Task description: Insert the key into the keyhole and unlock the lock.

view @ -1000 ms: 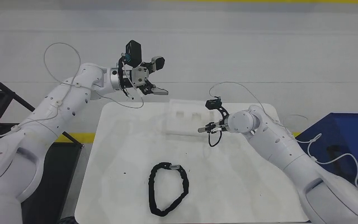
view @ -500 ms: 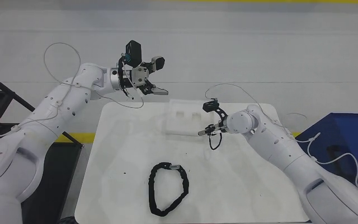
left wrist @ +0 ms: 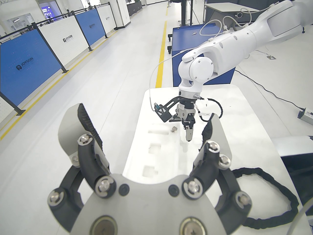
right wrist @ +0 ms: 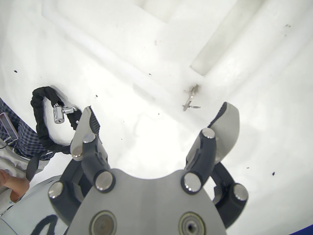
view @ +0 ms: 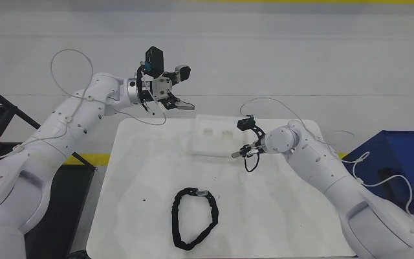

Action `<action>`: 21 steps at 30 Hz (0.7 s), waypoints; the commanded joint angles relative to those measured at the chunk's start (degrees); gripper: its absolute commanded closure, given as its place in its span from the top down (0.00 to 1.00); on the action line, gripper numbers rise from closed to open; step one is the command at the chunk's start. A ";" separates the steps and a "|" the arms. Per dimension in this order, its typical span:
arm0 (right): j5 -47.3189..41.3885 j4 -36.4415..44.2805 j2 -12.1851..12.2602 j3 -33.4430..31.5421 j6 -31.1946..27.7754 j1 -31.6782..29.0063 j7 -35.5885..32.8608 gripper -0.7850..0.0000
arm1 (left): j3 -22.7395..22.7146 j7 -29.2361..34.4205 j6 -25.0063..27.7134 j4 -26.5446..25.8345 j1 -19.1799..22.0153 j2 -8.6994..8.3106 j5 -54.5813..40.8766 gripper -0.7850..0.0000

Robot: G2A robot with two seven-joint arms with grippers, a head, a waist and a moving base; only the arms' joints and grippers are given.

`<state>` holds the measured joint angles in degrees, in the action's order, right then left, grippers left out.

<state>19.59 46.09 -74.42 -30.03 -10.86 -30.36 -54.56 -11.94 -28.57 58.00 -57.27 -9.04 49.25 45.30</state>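
Steel key [right wrist: 191, 100] is not yet gripped, stuck in the foam block [view: 213, 146]. Right gripper [right wrist: 156, 111], jaws apart, was only nudged near it; left gripper [left wrist: 146, 114], also apart, was kept still.

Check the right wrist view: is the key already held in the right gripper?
No, the key lies on the white foam block, ahead of the open right gripper and touching neither finger.

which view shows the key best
Right wrist view: the key is close, beside a pocket in the foam block, ahead of the right tool. Left wrist view shows a distant speck; top view, too small to tell.
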 commanded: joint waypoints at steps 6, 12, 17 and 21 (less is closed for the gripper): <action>2.15 -1.43 -1.31 0.71 2.48 0.57 0.62 0.49 | 0.00 0.00 0.00 0.00 0.00 0.00 0.00 1.00; 3.34 -1.96 -2.28 0.74 7.73 0.59 1.02 0.44 | 0.00 0.00 0.00 0.00 0.00 0.00 0.00 1.00; 3.29 -3.13 -2.70 -0.07 9.95 0.62 1.44 0.34 | 0.00 0.00 0.00 0.00 0.00 0.00 0.00 1.00; 4.12 -3.53 -3.03 -0.31 11.57 0.69 1.45 0.28 | 0.00 0.00 0.00 0.00 0.00 0.00 0.00 1.00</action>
<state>23.41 42.57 -77.38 -30.34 0.19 -29.68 -53.14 -11.94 -28.57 58.00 -57.27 -9.04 49.25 45.30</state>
